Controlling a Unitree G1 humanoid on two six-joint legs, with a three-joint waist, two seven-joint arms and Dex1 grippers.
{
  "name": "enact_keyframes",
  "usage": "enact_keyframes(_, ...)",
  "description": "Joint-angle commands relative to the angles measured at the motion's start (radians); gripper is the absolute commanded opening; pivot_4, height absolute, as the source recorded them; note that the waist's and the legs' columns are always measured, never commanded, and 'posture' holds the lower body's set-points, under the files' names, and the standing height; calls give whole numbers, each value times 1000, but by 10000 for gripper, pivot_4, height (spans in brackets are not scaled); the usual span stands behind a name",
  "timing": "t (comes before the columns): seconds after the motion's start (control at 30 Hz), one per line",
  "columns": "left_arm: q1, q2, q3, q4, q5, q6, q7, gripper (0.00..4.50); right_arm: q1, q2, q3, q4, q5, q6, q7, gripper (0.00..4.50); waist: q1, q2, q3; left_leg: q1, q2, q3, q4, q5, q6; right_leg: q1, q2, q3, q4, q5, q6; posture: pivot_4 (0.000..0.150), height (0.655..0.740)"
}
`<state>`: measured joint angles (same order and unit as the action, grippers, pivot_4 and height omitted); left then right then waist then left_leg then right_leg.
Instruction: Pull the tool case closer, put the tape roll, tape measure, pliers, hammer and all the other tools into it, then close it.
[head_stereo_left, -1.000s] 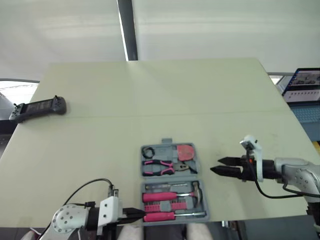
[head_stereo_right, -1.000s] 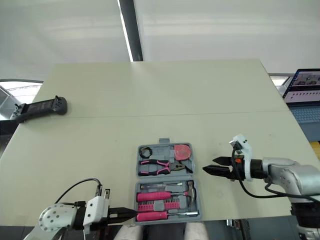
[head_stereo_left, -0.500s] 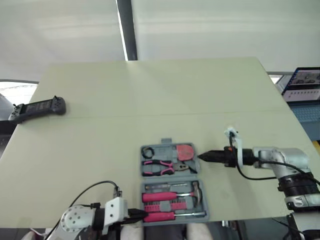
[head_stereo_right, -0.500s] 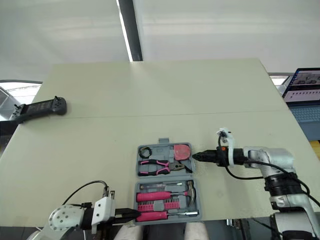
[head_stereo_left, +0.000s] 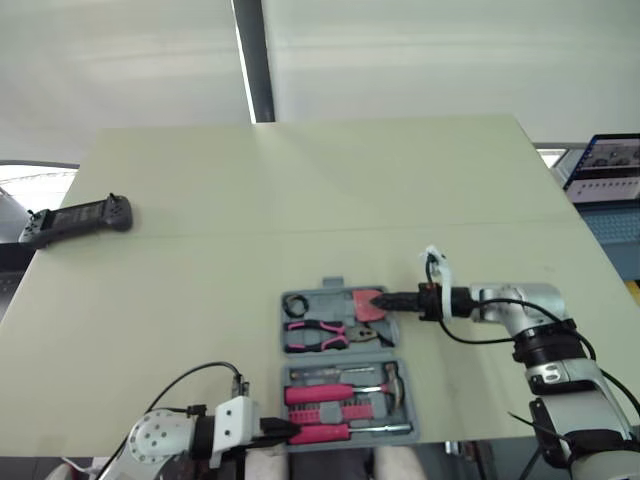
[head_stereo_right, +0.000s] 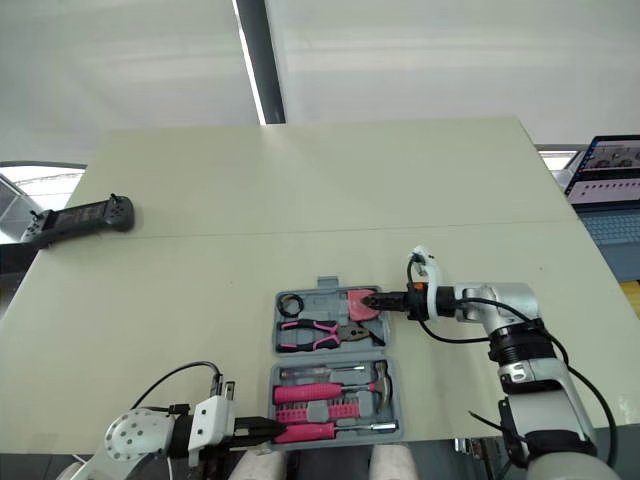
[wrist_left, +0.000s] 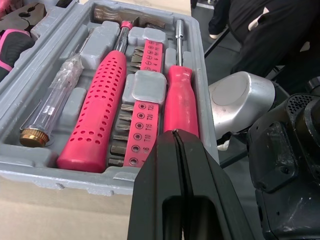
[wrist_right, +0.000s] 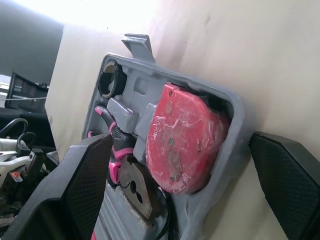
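Grey tool case (head_stereo_left: 322, 296) is now reached at its 3 o'clock rim by the released right hand (head_stereo_left: 381, 299), left hand (head_stereo_left: 283, 430) clenched; closing is judged next.

Grey tool case (wrist_left: 60, 175), red tape measure (wrist_right: 185, 137), pink hammer (wrist_left: 95, 110) (hdl dotted w/ holes).

The right end effector (head_stereo_left: 387, 299) has been brought in from well to the right of the tool case (head_stereo_left: 335, 297) to its right edge. Its fingers are now spread across the rim beside the red tape measure (wrist_right: 185, 135).
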<state>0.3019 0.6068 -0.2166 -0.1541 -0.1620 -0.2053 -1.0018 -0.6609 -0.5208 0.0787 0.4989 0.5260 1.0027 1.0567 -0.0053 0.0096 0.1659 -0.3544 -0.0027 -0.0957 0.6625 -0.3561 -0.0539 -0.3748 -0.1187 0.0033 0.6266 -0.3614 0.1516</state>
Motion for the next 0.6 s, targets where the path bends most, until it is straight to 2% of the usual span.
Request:
enact_keyframes(0.03, 7, 8, -9, 20, 34, 37, 30, 0, -29, 35, -19, 9, 11, -4, 14, 44463, -1, 1, -1, 0, 0, 0, 0, 0, 0, 0, 0, 0, 0, 0, 0, 1500, 7400)
enact_keyframes(0.17, 5, 11, -8, 18, 41, 46, 40, 0, -47, 54, -42, 9, 28, 21, 23, 44463, -3, 2, -1, 0, 0, 0, 0, 0, 0, 0, 0, 0, 1, 0, 0, 1500, 7400)
enact_keyframes(0.33, 1, 15, -6, 21, 47, 47, 48, 0, -27, 32, -79, -84, 79, 94, 39, 44463, -1, 3, -1, 0, 0, 0, 0, 0, 0, 0, 0, 0, 1, 0, 0, 1500, 7400)
enact_keyframes(0.6, -1, 27, 7, 20, 59, 44, 67, 0, 92, -54, -122, -404, 187, 217, 17, 44463, 3, 3, -1, 0, 0, 0, 0, 0, 0, 0, 0, 0, 0, 0, 0, 1500, 7400)
